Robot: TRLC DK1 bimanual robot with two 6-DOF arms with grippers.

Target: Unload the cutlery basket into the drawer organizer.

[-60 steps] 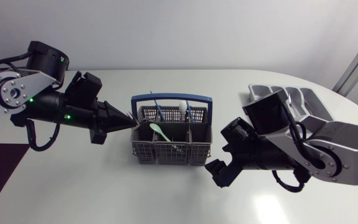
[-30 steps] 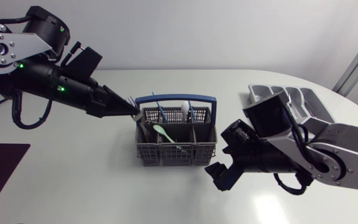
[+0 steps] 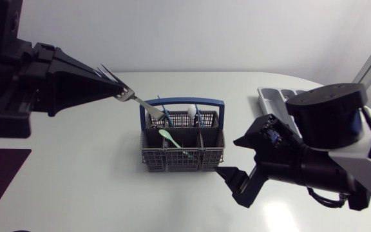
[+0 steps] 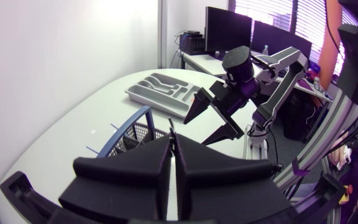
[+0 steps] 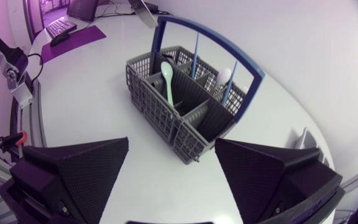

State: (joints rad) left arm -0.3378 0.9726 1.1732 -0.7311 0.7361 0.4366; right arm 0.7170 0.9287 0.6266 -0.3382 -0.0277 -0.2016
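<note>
one fork is out of its compartment and hangs just above the back left corner of the basket, pinched in the left claw. the claw's two wedges are pressed together on it. in the left wrist view only a thin sliver of metal shows between them, so the hold looks firm. the grip sits up near the tines, with the handle slanting down toward the basket's blue hoop. that reads as a piece taken by the end that stuck up out of the basket. whether the handle tip is quite clear of the rim i cannot tell.

the left arm is raised high over the bench to the left of the basket, its last link pointing across toward it.

the right claw hovers low, just off the basket's front right corner, its fingers spread wide and holding nothing. the right arm is folded between the basket and the organizer, which lies well to the right of the basket. i judge it stands ready to take the fork, since the organizer is on its side.

a green spoon leans near the basket's middle, and a white spoon and blue-handled pieces stand along its back row. most of the unloading lies ahead.
</note>
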